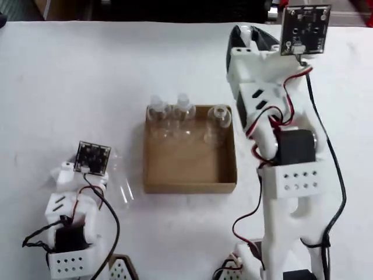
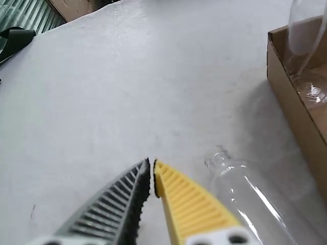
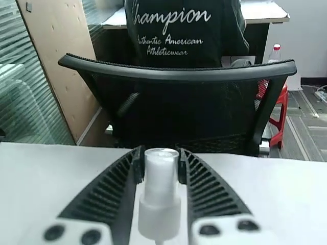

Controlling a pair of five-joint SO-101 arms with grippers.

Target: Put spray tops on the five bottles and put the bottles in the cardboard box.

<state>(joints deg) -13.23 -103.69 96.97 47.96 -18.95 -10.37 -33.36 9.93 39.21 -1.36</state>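
The white table (image 1: 70, 76) carries the cardboard box (image 1: 189, 188) in its middle, open side up so that bottles can go in from above. The right arm is stretched over the far part of the table. The left hand (image 2: 152, 171) is low near the box, its fingers pressed together and gripping nothing. Three bottles (image 1: 183, 114) stand close together along the far wall of the box, which I think keeps the near part free for the others. One clear bottle (image 2: 250, 199) lies on its side just beside the left hand, its neck bare. In my judgement it must stand up before a top fits. The right hand (image 3: 160, 151) clamps a white spray top (image 3: 161, 199) upright, probably to come straight down on a neck.
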